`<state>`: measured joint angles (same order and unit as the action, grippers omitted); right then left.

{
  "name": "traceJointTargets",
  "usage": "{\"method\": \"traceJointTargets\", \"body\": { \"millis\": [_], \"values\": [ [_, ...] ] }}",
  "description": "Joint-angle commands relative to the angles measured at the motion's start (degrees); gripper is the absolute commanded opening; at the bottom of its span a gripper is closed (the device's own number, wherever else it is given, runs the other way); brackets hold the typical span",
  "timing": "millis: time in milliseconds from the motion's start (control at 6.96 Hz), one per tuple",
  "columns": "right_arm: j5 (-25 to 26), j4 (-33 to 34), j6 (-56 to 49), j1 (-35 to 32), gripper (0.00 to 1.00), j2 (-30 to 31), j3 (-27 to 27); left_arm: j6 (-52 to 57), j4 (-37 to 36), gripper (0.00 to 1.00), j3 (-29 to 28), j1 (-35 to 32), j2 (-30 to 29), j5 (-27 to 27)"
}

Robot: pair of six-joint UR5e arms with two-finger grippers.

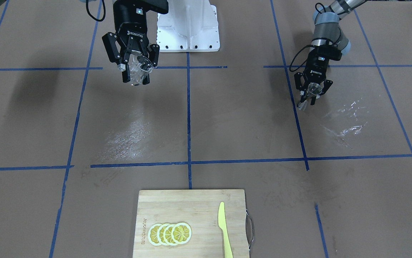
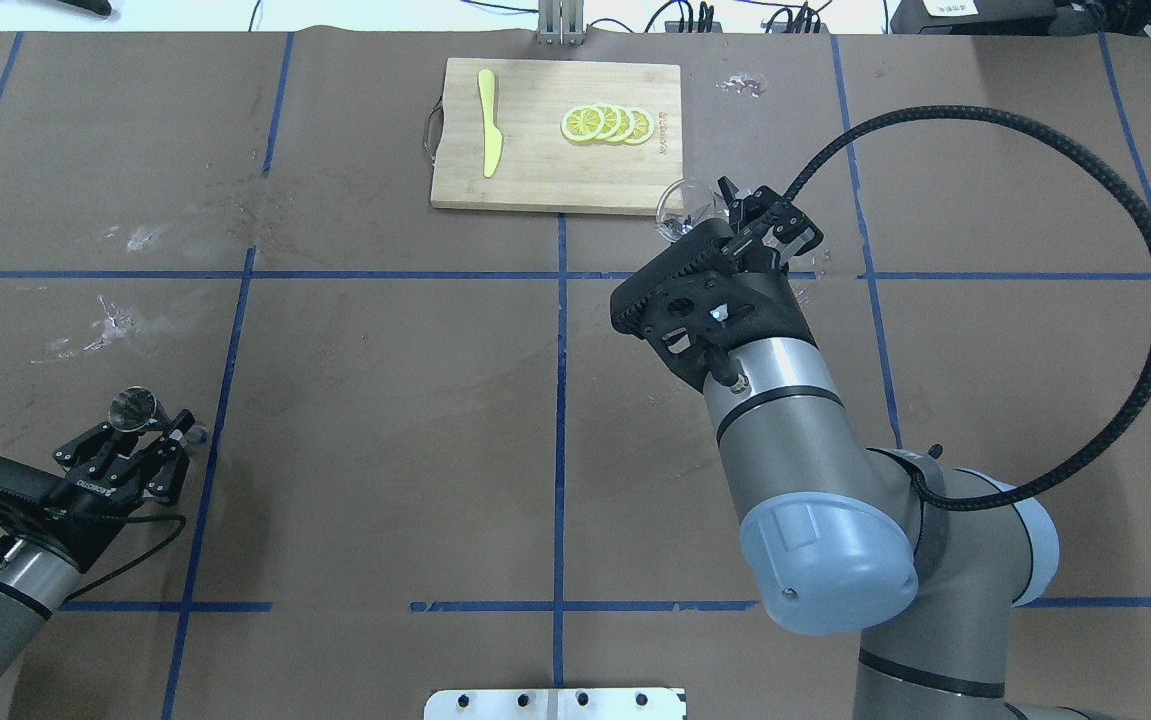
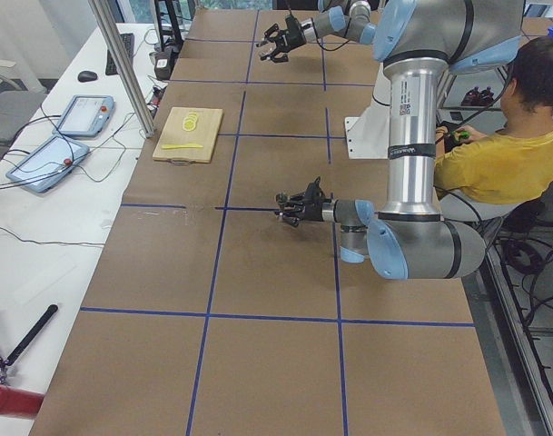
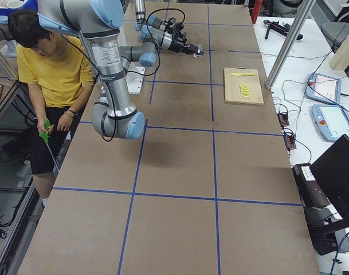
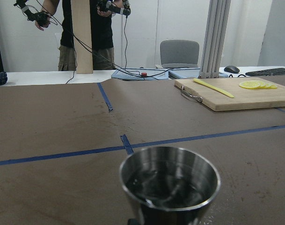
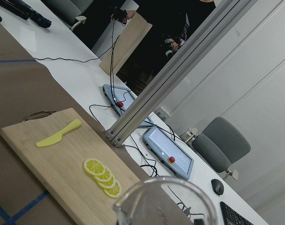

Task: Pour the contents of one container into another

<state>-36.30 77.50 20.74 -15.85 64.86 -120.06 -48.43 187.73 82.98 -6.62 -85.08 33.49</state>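
Note:
My right gripper [image 1: 135,76] hangs high above the table, shut on the small clear glass [image 1: 139,67], which is tilted. The overhead view shows this glass [image 2: 682,205] sticking out past the right gripper [image 2: 735,215], near the board's corner. Its rim [image 6: 165,199] fills the bottom of the right wrist view. My left gripper [image 1: 308,98] is low over the table, opening around the metal jigger [image 1: 313,88]. From overhead the jigger [image 2: 132,407] sits at the tip of the left gripper [image 2: 140,435]. Liquid glints inside the jigger's cup [image 5: 169,183].
A wooden cutting board [image 2: 535,170] at the far middle carries lemon slices [image 2: 607,123] and a yellow knife [image 2: 489,135]. Wet patches [image 1: 345,122] shine on the brown table cover. A person in a yellow shirt [image 3: 508,154] sits beside the robot base.

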Motion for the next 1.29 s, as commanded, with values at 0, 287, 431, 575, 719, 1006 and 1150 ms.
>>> {"method": "traceJointTargets", "body": {
  "millis": [0,287,431,575,719,1006,1150],
  "values": [
    [0.00,-0.07,0.00,-0.06,0.00,0.00,0.00,0.00,0.09,0.88,0.25,-0.15,0.09,0.00],
    [0.00,0.02,0.00,-0.06,0.00,0.00,0.00,0.09,0.70,0.99,1.56,-1.46,0.27,0.08],
    [0.00,0.02,0.00,-0.06,0.00,0.00,0.00,0.35,0.70,0.99,3.92,-2.08,0.96,0.00],
    [0.00,0.02,0.00,-0.06,0.00,0.00,0.08,4.36,1.14,0.99,6.20,-2.95,1.23,0.00],
    [0.00,0.02,0.00,-0.06,0.00,0.09,0.00,5.70,1.23,0.99,7.88,-3.83,1.41,0.08],
    [0.00,0.02,0.00,-0.06,0.00,0.09,0.00,9.74,1.32,0.99,11.22,-6.29,1.41,0.61],
    [0.00,0.02,0.00,-0.06,0.00,0.09,0.00,10.89,1.41,1.00,12.10,-7.17,1.41,1.05]
  ]
}}
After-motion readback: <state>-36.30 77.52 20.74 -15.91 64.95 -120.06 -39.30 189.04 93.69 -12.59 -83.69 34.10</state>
